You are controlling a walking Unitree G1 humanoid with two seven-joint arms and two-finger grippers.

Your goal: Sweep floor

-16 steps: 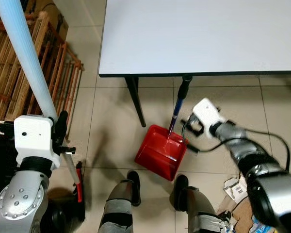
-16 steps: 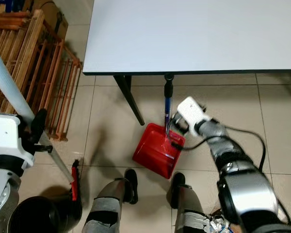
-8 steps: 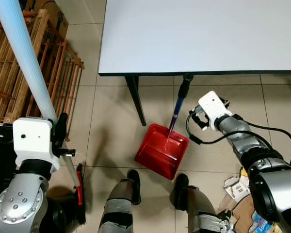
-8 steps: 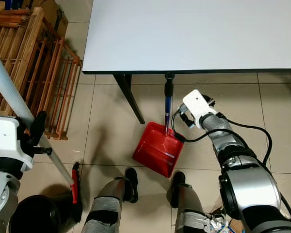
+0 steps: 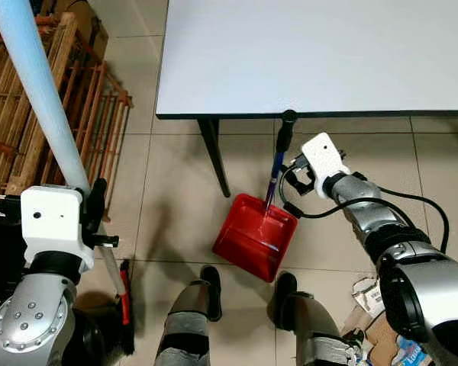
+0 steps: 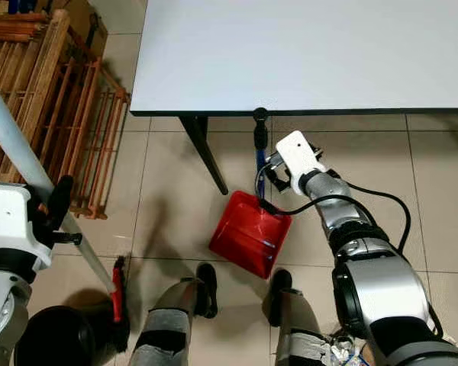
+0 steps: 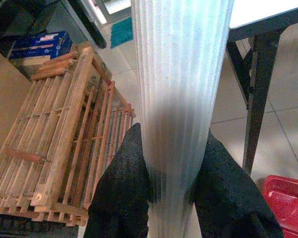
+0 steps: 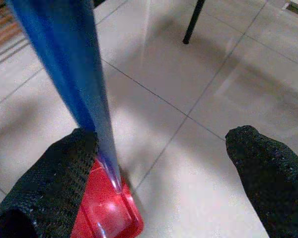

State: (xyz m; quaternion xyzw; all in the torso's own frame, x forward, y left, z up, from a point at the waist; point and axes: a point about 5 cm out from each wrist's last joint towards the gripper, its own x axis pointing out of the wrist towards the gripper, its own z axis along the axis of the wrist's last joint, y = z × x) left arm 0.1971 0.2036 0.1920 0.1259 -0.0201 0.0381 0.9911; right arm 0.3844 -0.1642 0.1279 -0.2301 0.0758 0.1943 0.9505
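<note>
My right gripper (image 8: 159, 163) is spread wide, one finger (image 8: 54, 173) touching the blue dustpan handle (image 8: 69, 74), the other well apart. My left gripper (image 7: 176, 183) is clamped on the ribbed pale-blue broom pole (image 7: 181, 89) (slanted up past the wooden crates (image 5: 53, 114)). The red dustpan (image 5: 253, 236) sits on the tiled floor (image 5: 175, 198) beside the table leg (image 5: 214, 156), handle tilted toward the white table (image 5: 313, 53).

One red dustpan (image 5: 255, 238), one broom (image 5: 38, 99), one table (image 5: 313, 53).

Head pair downward; wrist views close
</note>
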